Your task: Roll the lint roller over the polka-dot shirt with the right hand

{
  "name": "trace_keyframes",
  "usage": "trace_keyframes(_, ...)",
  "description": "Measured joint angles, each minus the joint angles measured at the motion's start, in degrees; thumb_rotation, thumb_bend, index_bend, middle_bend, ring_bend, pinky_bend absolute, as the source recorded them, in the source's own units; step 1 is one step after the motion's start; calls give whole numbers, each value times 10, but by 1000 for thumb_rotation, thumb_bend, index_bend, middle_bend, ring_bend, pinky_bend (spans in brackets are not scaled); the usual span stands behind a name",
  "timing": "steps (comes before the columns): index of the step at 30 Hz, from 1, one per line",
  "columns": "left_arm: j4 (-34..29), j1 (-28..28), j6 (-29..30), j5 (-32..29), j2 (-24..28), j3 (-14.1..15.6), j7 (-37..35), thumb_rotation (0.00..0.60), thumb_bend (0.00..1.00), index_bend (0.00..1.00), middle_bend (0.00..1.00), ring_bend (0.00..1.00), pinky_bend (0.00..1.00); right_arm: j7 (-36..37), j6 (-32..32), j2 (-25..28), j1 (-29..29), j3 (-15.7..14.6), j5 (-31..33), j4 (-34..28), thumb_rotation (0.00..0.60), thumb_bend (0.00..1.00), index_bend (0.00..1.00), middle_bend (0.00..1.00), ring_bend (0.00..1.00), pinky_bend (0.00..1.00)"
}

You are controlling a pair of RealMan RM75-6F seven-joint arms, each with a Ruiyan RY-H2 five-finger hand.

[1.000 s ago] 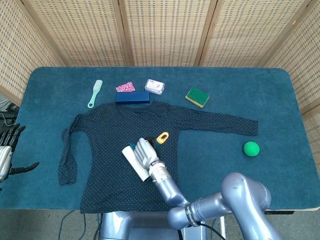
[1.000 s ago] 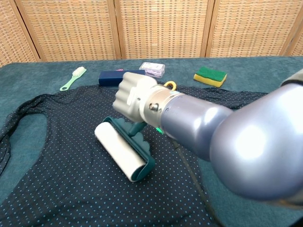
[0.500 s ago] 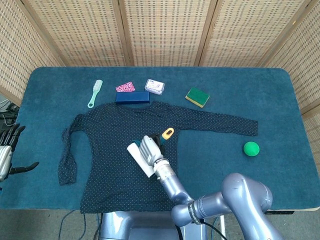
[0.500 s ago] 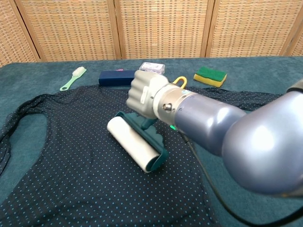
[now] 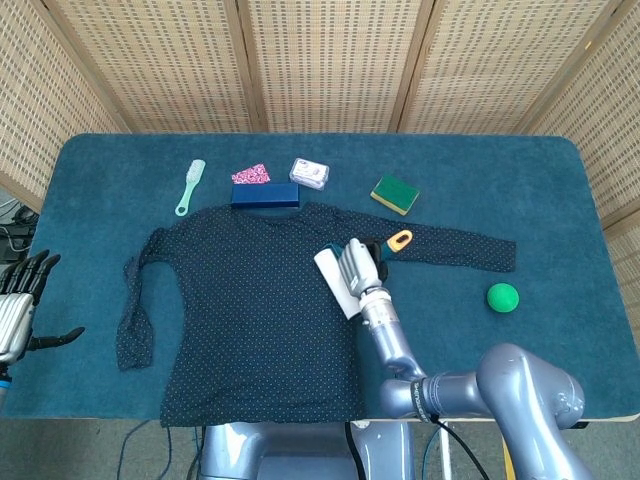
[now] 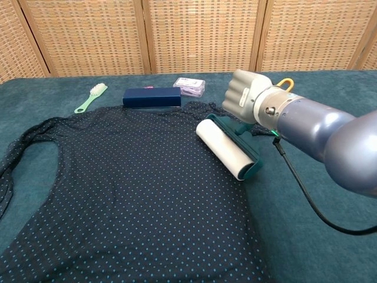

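The dark polka-dot shirt (image 5: 250,300) (image 6: 118,188) lies flat across the table's middle, sleeves spread. My right hand (image 5: 358,268) (image 6: 246,97) grips the teal handle of the lint roller (image 5: 333,282) (image 6: 227,148). Its white roll rests on the shirt's right edge, near the right armpit. The handle's orange loop (image 5: 399,240) (image 6: 286,84) sticks out behind the hand. My left hand (image 5: 20,300) hovers over the table's left edge with fingers spread and nothing in it; the chest view does not show it.
Along the far side lie a mint brush (image 5: 189,187) (image 6: 91,96), a pink patterned packet (image 5: 250,174), a navy box (image 5: 265,195) (image 6: 151,96), a small clear case (image 5: 310,173) (image 6: 189,86) and a green-yellow sponge (image 5: 395,194). A green ball (image 5: 503,297) sits at the right.
My right hand has carried the roller across the shirt from its lower middle up and to the right, ending at the right edge. The left hand has barely shifted.
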Motion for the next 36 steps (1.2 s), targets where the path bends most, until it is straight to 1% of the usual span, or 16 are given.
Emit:
trace_keyframes(1,0,0,0,0,0,0,0,600,0,0,0,0,0,1,-1,0,-2,1,-1,1,600,756,718,1000,1000,1000)
trace_keyframes(2,0,0,0,0,0,0,0,600,0,0,0,0,0,2,-1,-1,-3,3,-3,2,600,751,657,1000,1000,1000)
trace_keyframes(4,0,0,0,0,0,0,-1,600,0,0,0,0,0,4,-1,-2,-5,5,-7,4,600,704,457,1000,1000,1000)
trace_keyframes(6,0,0,1,1,1,0,-1,600,0,0,0,0,0,7,-1,-3,-8,9,-9,4,600,519,134,1000,1000,1000)
trace_keyframes(7,1,0,1,1,1,1,-2,600,0,0,0,0,0,8,0,-3,-9,11,-9,4,600,428,70,1000,1000,1000)
trace_keyframes(8,1,0,1,2,1,1,-3,600,0,0,0,0,0,9,2,-3,-11,13,-9,3,600,282,15,1000,1000,1000)
trace_keyframes(9,1,1,1,2,1,1,-4,600,0,0,0,0,0,11,5,-3,-13,16,-9,2,600,153,0,1000,1000,1000)
trace_keyframes(12,2,1,1,3,2,1,-7,600,0,0,0,0,0,16,13,-1,-18,22,-10,-3,600,22,0,1000,1000,1000)
trace_keyframes(21,1,4,8,18,8,4,-28,600,0,0,0,0,0,79,45,41,-57,26,-40,-52,600,18,0,989,998,1000)
trace_keyframes(25,-3,9,26,40,12,9,-40,600,0,0,0,0,0,167,62,79,-92,19,-95,-75,600,12,0,853,916,985)
trace_keyframes(26,-3,11,30,46,13,10,-43,600,0,0,0,0,0,198,67,89,-103,17,-112,-80,600,7,0,769,847,937)
trace_keyframes(28,-2,13,39,58,13,14,-47,600,0,0,0,0,0,279,79,115,-131,12,-151,-94,600,0,0,568,643,750)
trace_keyframes(30,-1,15,45,67,10,16,-47,600,0,0,0,0,0,366,92,145,-164,7,-185,-113,600,0,0,295,323,438)
trace_keyframes(32,4,17,59,81,3,18,-47,600,0,0,0,0,0,439,104,176,-197,2,-212,-133,600,0,0,115,117,207)
trace_keyframes(33,8,18,68,88,-2,18,-46,600,0,0,0,0,0,487,112,197,-220,-2,-232,-148,600,0,0,46,44,110)
trace_keyframes(36,21,25,97,111,-17,21,-46,600,0,0,0,0,0,593,133,249,-282,-15,-285,-181,600,0,0,0,0,6)
